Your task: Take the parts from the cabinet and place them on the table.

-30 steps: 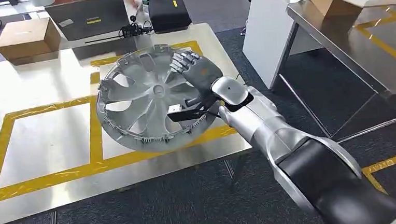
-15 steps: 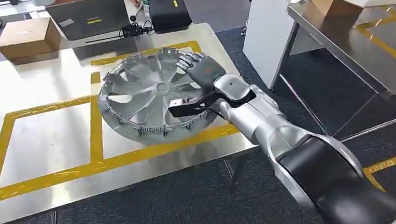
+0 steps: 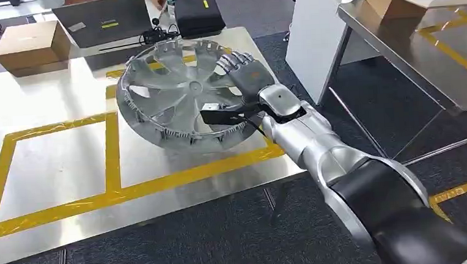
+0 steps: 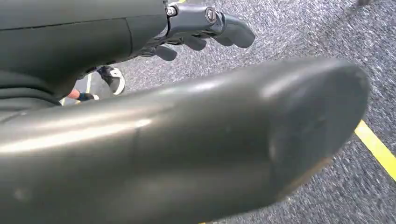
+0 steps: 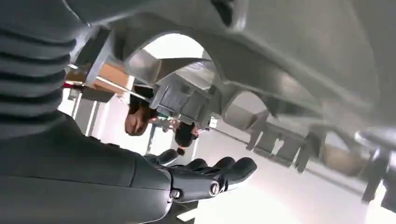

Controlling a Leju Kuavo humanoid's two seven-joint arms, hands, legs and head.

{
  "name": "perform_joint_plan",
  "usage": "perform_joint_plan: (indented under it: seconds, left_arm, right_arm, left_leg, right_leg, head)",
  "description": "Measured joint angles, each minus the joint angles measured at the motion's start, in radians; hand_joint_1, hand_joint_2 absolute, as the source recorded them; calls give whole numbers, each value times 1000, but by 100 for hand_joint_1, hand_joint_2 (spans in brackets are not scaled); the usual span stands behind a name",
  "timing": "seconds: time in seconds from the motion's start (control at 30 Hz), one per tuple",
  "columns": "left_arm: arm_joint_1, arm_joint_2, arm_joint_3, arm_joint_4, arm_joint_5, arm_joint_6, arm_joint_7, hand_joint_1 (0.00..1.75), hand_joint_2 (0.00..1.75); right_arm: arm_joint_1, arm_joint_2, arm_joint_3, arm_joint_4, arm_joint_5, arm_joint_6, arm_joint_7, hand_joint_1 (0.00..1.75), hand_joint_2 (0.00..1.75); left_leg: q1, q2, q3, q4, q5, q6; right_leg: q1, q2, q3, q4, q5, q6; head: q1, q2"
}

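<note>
Peering past our right robot hand [image 3: 244, 76], whose fingers curl over the rim while the thumb stays hidden, we hold one silver wheel cover [image 3: 183, 96] tilted above the table [image 3: 50, 174], inner ribbed face up; our left robot hand [image 4: 205, 28] hangs empty, fingers loosely apart.

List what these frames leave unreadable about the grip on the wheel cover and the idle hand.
- Head view: the right hand grips the wheel cover at its rim; the fingers show, but the thumb is hidden.
- Head view: whether the cover's low edge touches the table is unclear.
- Left wrist view: the left hand is partly cut off by a dark body part; its fingers look curled.
</note>
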Motion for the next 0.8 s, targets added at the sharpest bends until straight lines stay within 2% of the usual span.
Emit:
perform_joint_plan:
  seconds: [0.07,0.13,0.2,0.23,0.37,0.5,0.63,0.77,0.8]
  left_arm:
    - [1,0,0,0,-7,0,1,0,0]
    - [3,1,0,0,-3,1,-2,0,0]
    - [5,1,0,0,2,2,-8,0,0]
    - [5,1,0,0,2,2,-12,0,0]
    - [6,1,0,0,2,5,-14,0,0]
    - [7,1,0,0,2,5,-13,0,0]
    - [7,1,0,0,3,3,-6,0,0]
    - [7,1,0,0,2,-3,-1,0,0]
    - [7,1,0,0,-3,-7,1,0,0]
  right_arm:
    - [-6,0,15,3,106,39,42,0,0]
    - [4,-2,21,7,69,26,59,0,0]
    - [15,-2,3,7,24,15,58,0,0]
    - [15,-2,1,8,39,34,59,0,0]
    - [17,-2,1,8,63,35,30,0,0]
    - [30,-2,2,9,101,13,25,0,0]
    - [32,-2,8,9,138,-28,50,0,0]
    - [38,-3,16,9,131,-89,35,0,0]
    - [37,-3,16,9,135,-67,25,0,0]
  left_leg:
    - [0,-1,0,0,0,0]
    - [0,0,0,0,0,0]
    - [0,0,0,0,0,0]
    - [0,1,0,0,0,0]
    - [0,1,0,0,0,0]
    - [0,1,0,0,0,0]
    - [0,1,0,0,0,0]
    - [0,1,0,0,0,0]
    - [0,1,0,0,0,0]
  right_leg:
    - [0,-1,0,0,0,0]
    - [0,0,0,0,0,0]
    - [0,0,0,0,0,0]
    - [0,0,0,0,0,0]
    - [0,0,0,0,0,0]
    - [0,0,-1,0,0,0]
    - [0,0,0,0,0,0]
    - [0,0,0,0,0,0]
    - [0,0,0,0,0,0]
  head:
    - [0,0]
    - [1,0]
    - [0,0]
    - [0,0]
    - [0,0]
    - [0,0]
    - [0,0]
    - [0,0]
    - [0,0]
